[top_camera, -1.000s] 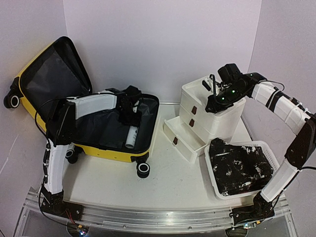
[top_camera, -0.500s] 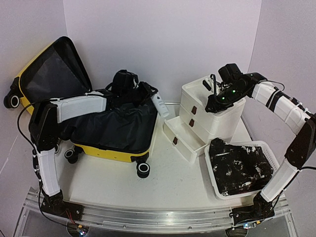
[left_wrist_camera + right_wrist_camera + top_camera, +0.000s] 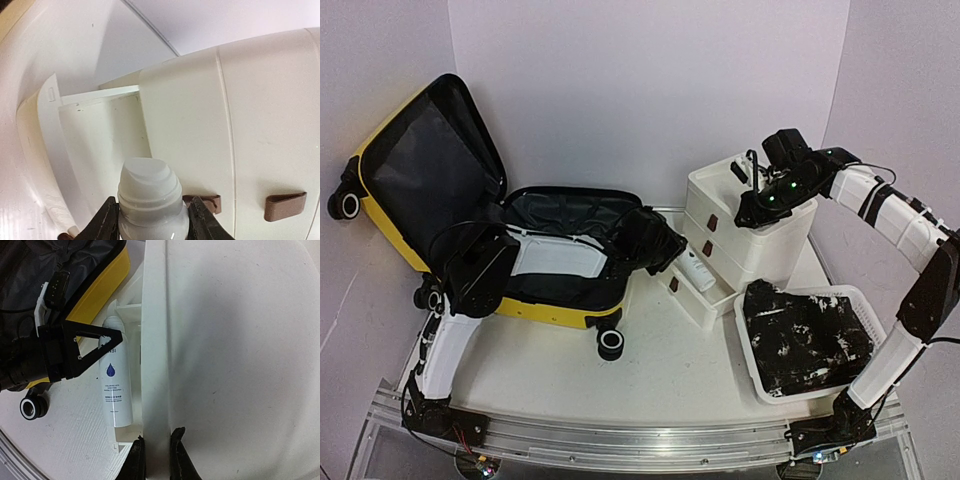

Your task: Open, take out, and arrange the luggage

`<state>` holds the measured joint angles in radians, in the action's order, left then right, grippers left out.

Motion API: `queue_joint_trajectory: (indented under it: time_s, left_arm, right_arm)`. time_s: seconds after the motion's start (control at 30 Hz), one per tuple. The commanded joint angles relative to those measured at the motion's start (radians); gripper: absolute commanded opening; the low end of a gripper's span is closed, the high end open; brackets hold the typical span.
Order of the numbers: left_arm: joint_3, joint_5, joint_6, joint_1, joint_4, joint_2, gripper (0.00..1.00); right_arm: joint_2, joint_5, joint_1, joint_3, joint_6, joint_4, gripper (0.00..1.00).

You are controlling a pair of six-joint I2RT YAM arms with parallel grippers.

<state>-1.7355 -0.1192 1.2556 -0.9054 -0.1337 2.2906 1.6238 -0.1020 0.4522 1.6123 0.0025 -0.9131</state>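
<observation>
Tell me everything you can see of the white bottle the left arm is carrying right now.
The bottle is a slim white plastic cylinder with a blue drop logo and small print on its side. It has a rounded, ridged white cap, which is on. The left gripper clamps its body from both sides, cap end pointing toward the wrist camera. It sits over the pulled-out bottom drawer of the cabinet. Whether it touches the drawer floor cannot be told.
</observation>
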Motion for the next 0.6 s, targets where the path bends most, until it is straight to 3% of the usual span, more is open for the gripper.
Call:
queue_joint_trajectory:
  time_s: [0.0, 0.17, 0.37, 0.47, 0.57]
  left_arm:
    - [-0.065, -0.115, -0.046, -0.013, -0.1, -0.017, 0.33]
    - [-0.063, -0.097, -0.141, -0.019, -0.098, -0.015, 0.54]
    - [0.001, -0.107, -0.491, -0.038, -0.099, -0.115, 0.7]
    - [0.07, -0.102, -0.654, -0.054, -0.098, -0.173, 0.66]
    - [0.136, -0.1, -0.785, -0.092, -0.098, -0.201, 0.49]
  right_arm:
    - [0.005, -0.04, 0.0, -0.02, 0.07, -0.015, 0.0]
    - [0.005, -0.042, 0.0, -0.022, 0.071, -0.012, 0.0]
    - [0.001, -0.034, 0.0, -0.022, 0.068, -0.012, 0.0]
    - [-0.001, -0.035, 0.0, -0.022, 0.065, -0.012, 0.0]
    - [0.001, -0.034, 0.001, -0.022, 0.062, -0.012, 0.0]
